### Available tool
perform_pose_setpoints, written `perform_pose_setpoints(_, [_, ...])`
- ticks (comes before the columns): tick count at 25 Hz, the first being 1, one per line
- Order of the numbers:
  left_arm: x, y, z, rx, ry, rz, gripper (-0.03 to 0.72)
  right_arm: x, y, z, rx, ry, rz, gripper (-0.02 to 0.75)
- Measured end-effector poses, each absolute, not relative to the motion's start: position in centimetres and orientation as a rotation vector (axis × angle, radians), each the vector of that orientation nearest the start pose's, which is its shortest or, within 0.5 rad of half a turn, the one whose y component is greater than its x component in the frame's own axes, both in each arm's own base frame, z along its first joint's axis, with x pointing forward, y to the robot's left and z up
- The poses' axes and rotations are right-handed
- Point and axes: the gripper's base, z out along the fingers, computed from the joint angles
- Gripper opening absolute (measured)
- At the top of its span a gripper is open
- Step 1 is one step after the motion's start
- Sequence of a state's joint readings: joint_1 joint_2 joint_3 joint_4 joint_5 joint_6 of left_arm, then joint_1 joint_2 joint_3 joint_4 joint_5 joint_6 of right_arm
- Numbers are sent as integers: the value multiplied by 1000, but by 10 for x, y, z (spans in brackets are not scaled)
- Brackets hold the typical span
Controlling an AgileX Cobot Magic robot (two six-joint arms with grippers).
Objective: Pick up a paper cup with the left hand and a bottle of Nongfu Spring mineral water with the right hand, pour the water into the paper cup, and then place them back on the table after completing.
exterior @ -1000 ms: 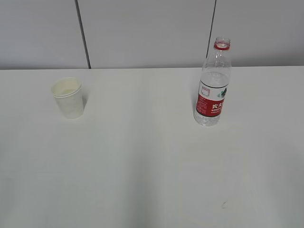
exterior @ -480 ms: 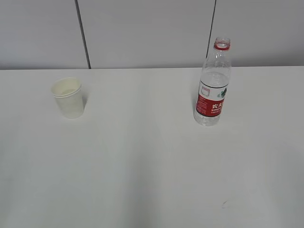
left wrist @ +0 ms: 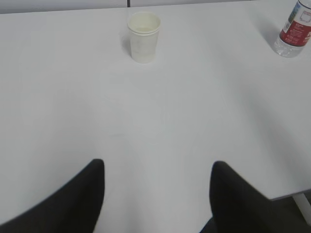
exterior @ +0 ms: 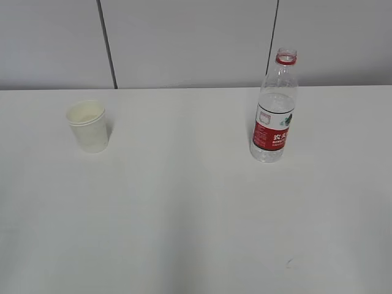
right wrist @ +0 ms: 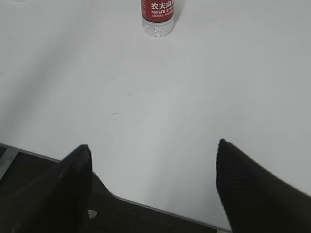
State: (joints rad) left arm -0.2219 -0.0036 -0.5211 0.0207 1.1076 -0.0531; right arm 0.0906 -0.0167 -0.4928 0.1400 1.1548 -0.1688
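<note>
Item: bottle, clear plastic, upright on the white counter, cap off, red neck ring showing. Water visible in the lower body.

Label: red band, white Chinese characters; "NONGFU SPR…" legible beneath them in the right wrist view. Small green mark at the label's upper edge.

Item: paper cup, white, upright, mouth open, well to the left of the bottle, same depth on the counter.

Left hand: fingers spread wide, holding nothing, well short of the cup.

Right hand: fingers spread wide, holding nothing, well short of the bottle, at the counter's near edge.

Risks, as judged: uncapped bottle spills if knocked or squeezed on the grasp; light cup crushes or tips under a firm or off-centre pinch; a hasty tilt overshoots the rim.
</note>
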Motion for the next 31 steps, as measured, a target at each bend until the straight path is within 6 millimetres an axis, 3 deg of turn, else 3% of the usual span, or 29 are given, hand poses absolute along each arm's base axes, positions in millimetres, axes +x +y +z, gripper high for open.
perform_pose_setpoints(12, [-10,3,279,93,2066,-97,426,-11,11,268,-172,2115,45,587])
perform_pose_setpoints(31, [-10,3,279,92,2066,-96,426,-11,11,268,-169,2115,41,587])
